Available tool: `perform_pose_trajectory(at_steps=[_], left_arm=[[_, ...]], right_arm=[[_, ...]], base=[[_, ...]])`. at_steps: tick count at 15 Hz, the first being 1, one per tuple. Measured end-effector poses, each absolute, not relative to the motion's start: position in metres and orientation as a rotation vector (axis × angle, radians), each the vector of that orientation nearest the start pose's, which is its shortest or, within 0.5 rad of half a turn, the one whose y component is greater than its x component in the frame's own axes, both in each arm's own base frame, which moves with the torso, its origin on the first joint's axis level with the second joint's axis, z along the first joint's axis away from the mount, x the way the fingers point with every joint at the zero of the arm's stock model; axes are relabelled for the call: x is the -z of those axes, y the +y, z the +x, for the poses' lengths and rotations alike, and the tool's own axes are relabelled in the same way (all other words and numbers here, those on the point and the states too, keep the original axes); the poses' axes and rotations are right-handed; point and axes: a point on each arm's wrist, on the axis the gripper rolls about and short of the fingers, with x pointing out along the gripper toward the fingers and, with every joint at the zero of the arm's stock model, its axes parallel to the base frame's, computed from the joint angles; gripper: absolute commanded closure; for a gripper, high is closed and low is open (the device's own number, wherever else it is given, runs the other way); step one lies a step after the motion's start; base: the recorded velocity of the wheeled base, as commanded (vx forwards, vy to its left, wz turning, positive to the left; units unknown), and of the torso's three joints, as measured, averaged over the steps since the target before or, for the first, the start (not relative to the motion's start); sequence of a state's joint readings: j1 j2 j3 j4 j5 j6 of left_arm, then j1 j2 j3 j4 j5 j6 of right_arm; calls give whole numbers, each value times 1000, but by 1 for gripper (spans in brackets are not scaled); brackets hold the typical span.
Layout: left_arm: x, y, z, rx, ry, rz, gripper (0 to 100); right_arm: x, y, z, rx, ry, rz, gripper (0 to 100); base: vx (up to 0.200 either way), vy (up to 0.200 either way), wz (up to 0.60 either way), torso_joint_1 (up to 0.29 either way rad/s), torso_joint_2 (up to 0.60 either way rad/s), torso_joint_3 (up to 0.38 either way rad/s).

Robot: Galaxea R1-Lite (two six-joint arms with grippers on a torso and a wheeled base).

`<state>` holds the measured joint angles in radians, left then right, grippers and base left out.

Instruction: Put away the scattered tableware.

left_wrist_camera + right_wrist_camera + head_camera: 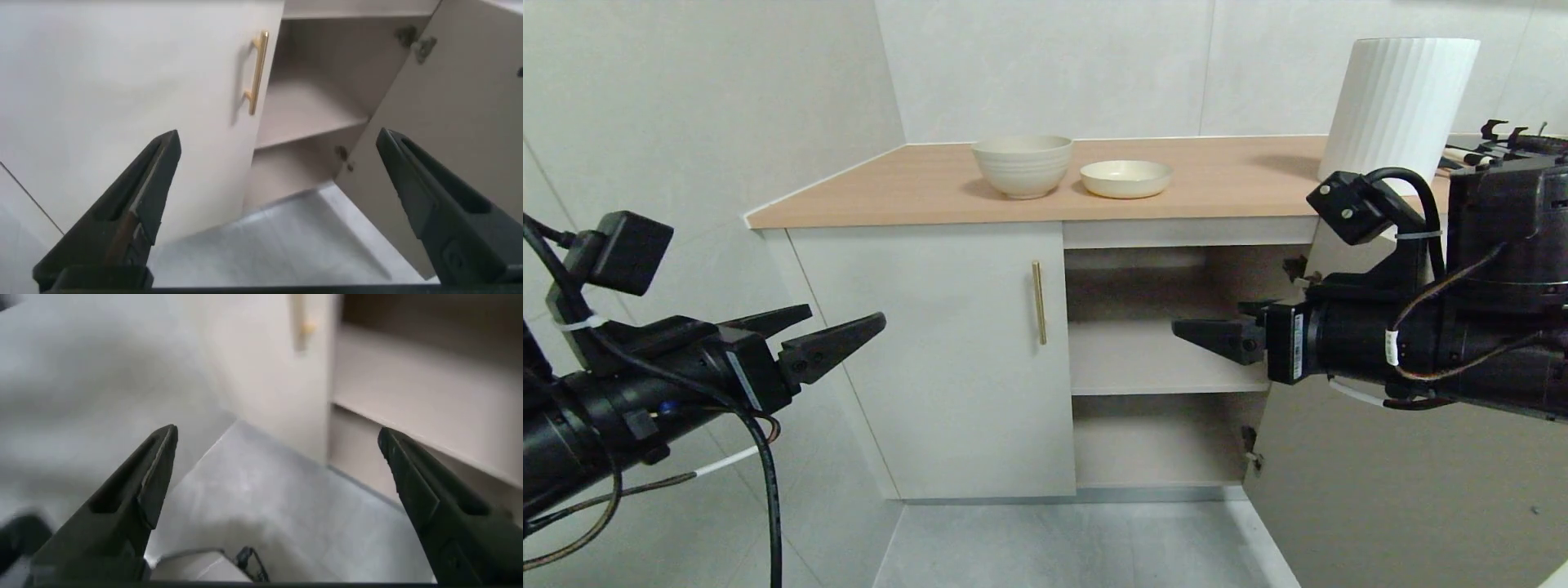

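Bowl (1022,166) and dish (1125,178) sit side by side near the front edge of the worktop (890,188). My left gripper (278,135) and right gripper (277,431) hold their fingers spread.

A tall white ribbed container (1401,106) is stood towards the right end of the wooden worktop (890,184). Small dark implements (1507,140) are laid farther right on that worktop, just beside the container.
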<state>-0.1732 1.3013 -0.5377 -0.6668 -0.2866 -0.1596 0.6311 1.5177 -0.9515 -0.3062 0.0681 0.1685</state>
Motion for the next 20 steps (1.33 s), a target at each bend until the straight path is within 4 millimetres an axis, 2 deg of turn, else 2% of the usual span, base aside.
perform_pose_trajectory(at_steps=[4, 14, 20], left_arm=[[-218, -40, 195, 433, 114, -165, 0], [-222, -36, 196, 406, 98, -164, 0], [-225, -35, 191, 415, 84, -166, 0]], right_arm=[[-242, 163, 222, -663, 323, 113, 0], [-231, 171, 230, -667, 310, 132, 0], [-222, 177, 223, -702, 323, 117, 0]], base=[[0, 0, 0, 0, 0, 0], [200, 0, 0, 5, 4, 2], [0, 0, 0, 0, 0, 0]])
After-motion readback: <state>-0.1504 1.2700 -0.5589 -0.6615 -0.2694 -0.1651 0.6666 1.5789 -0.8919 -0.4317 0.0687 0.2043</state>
